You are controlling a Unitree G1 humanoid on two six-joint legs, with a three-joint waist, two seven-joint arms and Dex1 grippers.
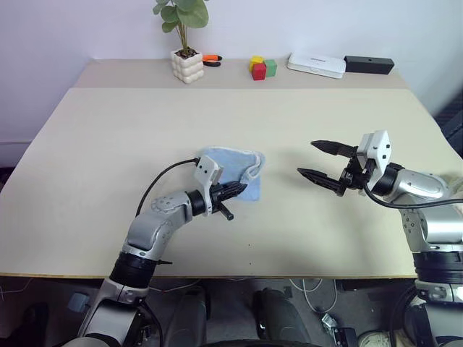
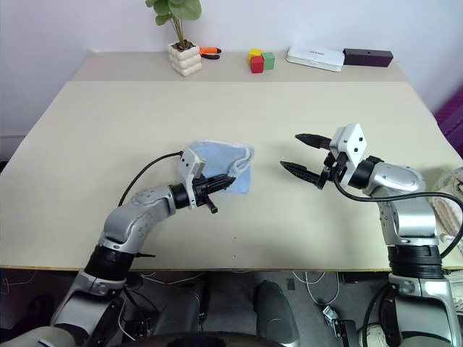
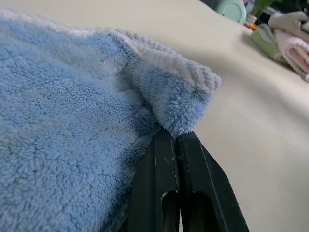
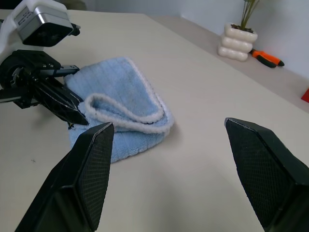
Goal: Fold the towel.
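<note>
Blue terry towel (image 1: 233, 172), folded, lying on the table (image 1: 108, 144); corner pinched in left gripper (image 1: 237, 190). Right gripper (image 1: 318, 160) spread wide, empty, well apart alongside. Beyond both: potted plant (image 1: 186, 50), coloured blocks (image 1: 262, 68), white box (image 1: 316, 64).

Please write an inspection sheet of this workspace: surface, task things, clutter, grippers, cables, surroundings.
Surface: beige table.
Job's things: light blue towel, partly folded, lying mid-table.
Clutter: potted plant, orange-handled tool, coloured blocks, white box, dark box along the far edge.
Grippers: left gripper shut on the towel's edge; right gripper open, apart from the towel.
Cables: black cable at the left wrist.
Surroundings: white wall.
</note>
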